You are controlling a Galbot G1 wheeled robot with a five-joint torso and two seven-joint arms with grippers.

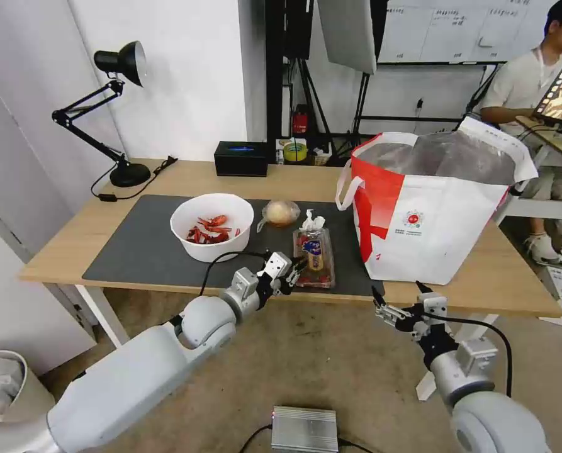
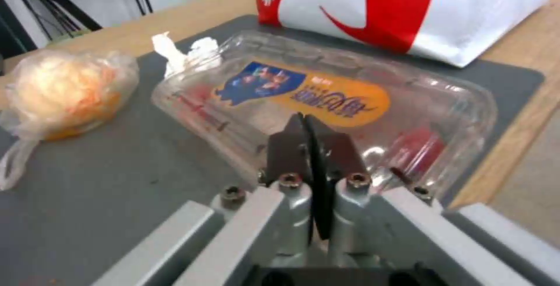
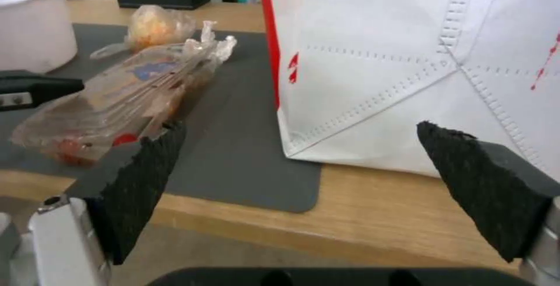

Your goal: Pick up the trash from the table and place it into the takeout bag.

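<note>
Left gripper (image 1: pixel 298 272) parked at the near edge of the clear plastic clamshell tray (image 1: pixel 314 257), jaws pressed together with nothing between them, tips past the tray's rim, over the lid by the label in the left wrist view. Tray flat on the large dark grey mat (image 1: pixel 136 251), which covers the middle of the wide light-wood surface (image 1: pixel 73 239), just beside the big boxy white takeout bag with the red side panel (image 1: pixel 432 214). Crumpled white tissue (image 1: pixel 312 220) touching the tray's far end, tan ball in clear wrap (image 1: pixel 279 212) near it, white round bowl of red crayfish shells (image 1: pixel 211 226) further to the left.

Right gripper (image 1: pixel 387 308) hanging off the front edge of the surface, below the bag's near corner, jaws spread wide and empty.

Looks like the tray pick is up, nothing bagged yet. Probably best to open up first, then bite the near rim or lid lip, not the flimsy middle. Thin plastic likely to flex and pop out, so a firm squeeze and a level lift. Also worth minding the tissue riding along or getting flicked off the mat.
</note>
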